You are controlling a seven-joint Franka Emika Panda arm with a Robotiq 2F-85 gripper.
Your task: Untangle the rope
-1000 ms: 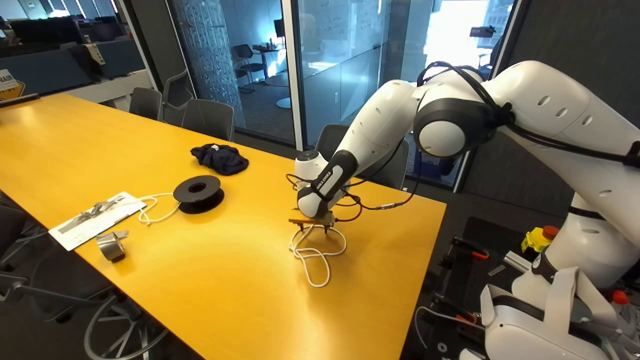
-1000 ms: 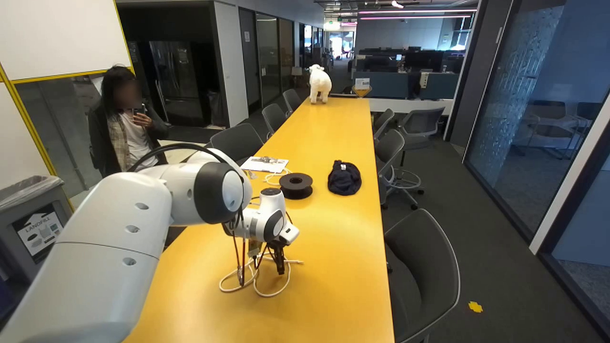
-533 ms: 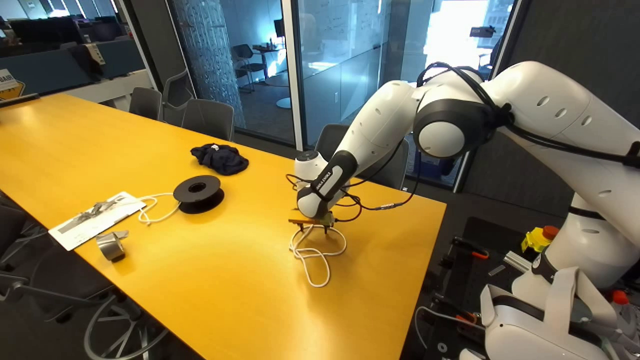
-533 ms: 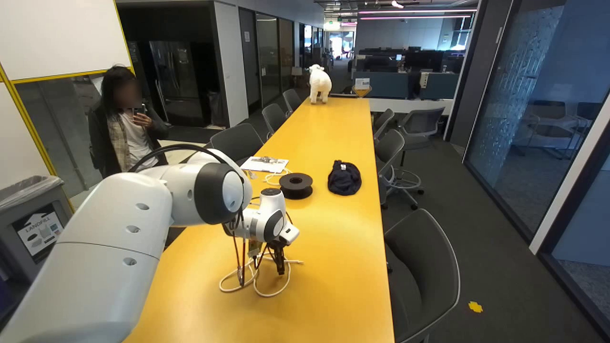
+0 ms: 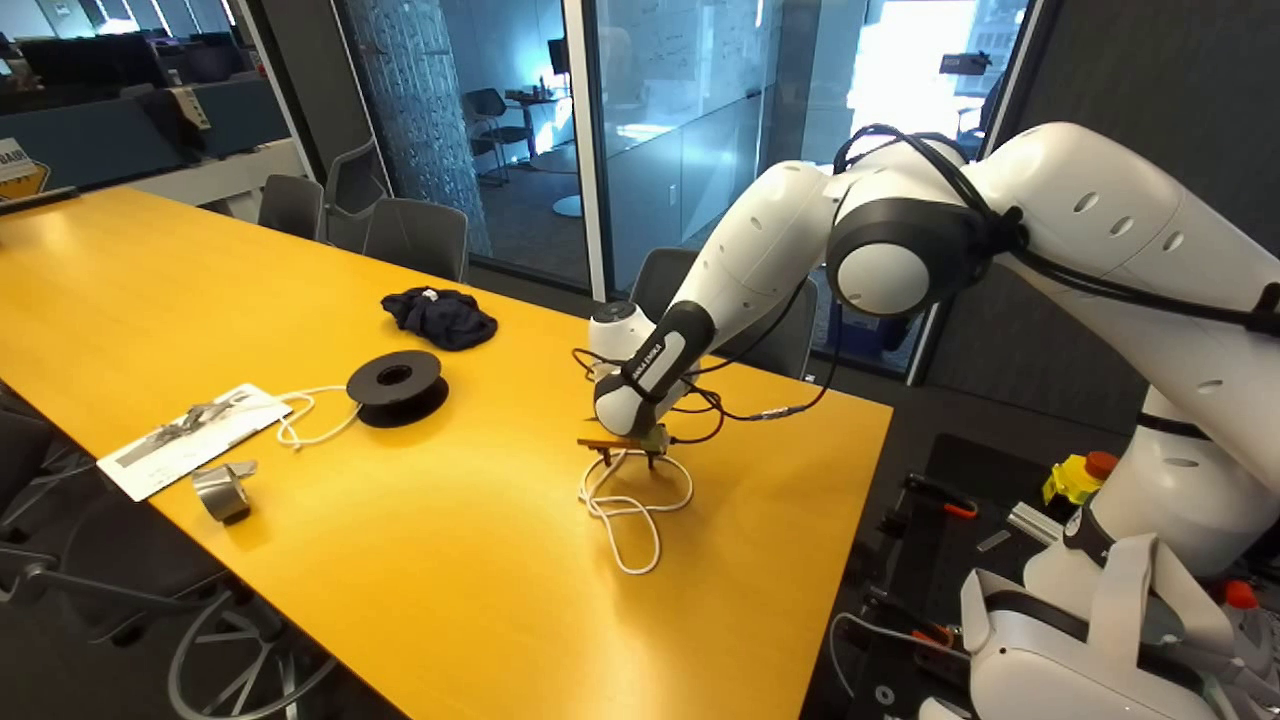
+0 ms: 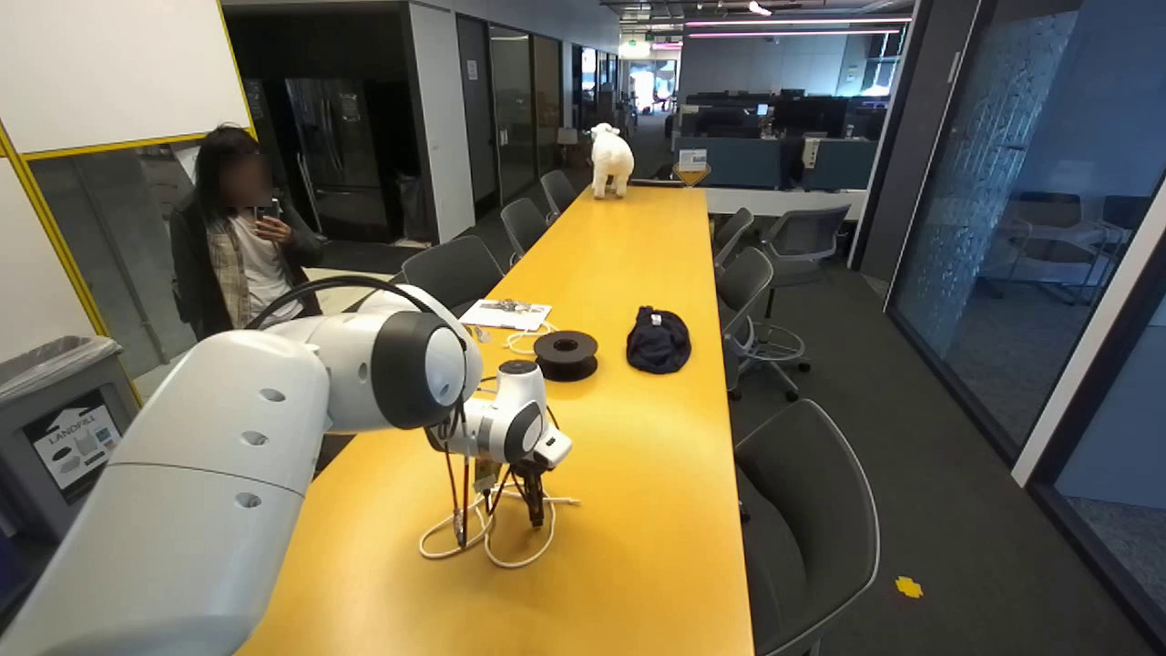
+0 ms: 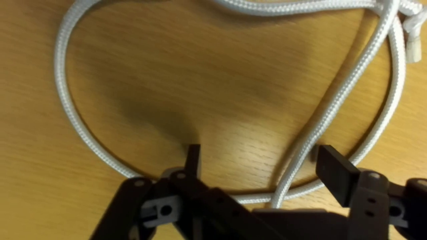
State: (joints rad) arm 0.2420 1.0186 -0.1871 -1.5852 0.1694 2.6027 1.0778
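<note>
Rope (image 7: pixel 326 118) lies on the bench (image 5: pixel 430 570) under my claw (image 7: pixel 258 148), looped and crossing itself. Only the wrist view shows its weave and a pale stub (image 7: pixel 413 50) near a crossing. There my fingers (image 7: pixel 192 163) stand well spread, one slanting strand running between them; in an exterior view I cannot read that gap, yet a loose end (image 6: pixel 563 500) pokes out past them, and a toy sheep (image 6: pixel 612 164) stands at the bench's far end. In an exterior view a headset (image 5: pixel 1050 670) sits beside my base (image 5: pixel 1190 500). In both exterior views a black spool (image 5: pixel 395 378) and dark cloth (image 5: pixel 440 318) sit well apart from the rope.
</note>
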